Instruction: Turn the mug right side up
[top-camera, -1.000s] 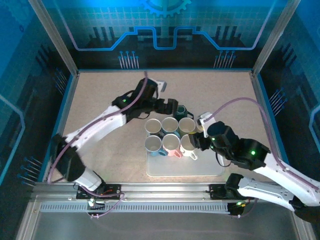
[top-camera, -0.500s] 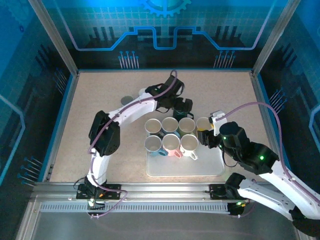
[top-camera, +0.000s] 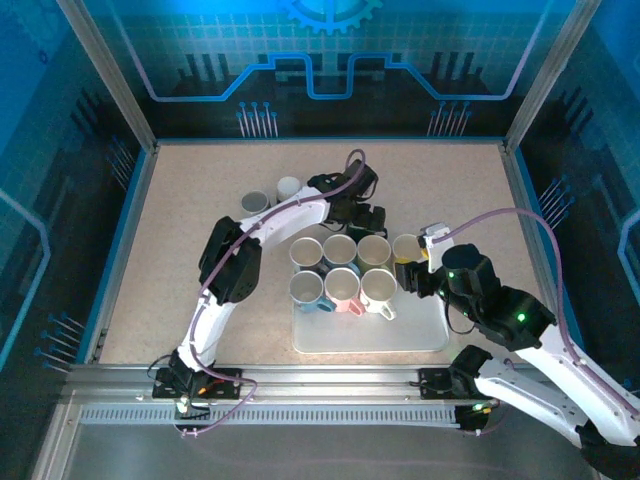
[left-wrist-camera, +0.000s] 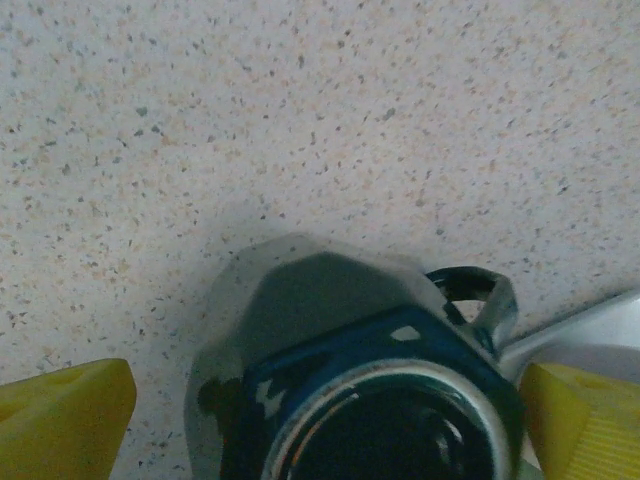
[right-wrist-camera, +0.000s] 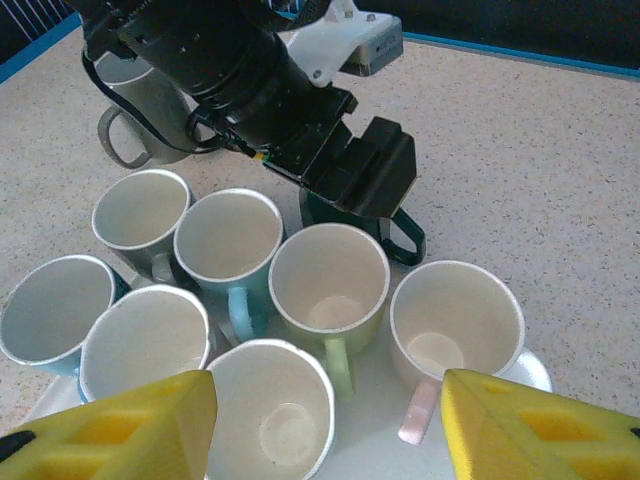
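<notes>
Overhead, the left claw (top-camera: 366, 214) sits just behind the tray (top-camera: 400, 338), and the right claw (top-camera: 413, 276) is at its right edge. Left wrist: released fingers (left-wrist-camera: 65, 415) flank the dark mug (left-wrist-camera: 350, 340) on the desk (left-wrist-camera: 300, 100). Right wrist: that claw gapes empty above pale mugs (right-wrist-camera: 328, 275).

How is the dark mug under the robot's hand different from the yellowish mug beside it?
The dark teal mug stands on the table; the yellowish mug sits on the tray. The dark teal mug is under the open left gripper; the yellowish mug is uncovered, mouth up. Both have a handle.
</notes>
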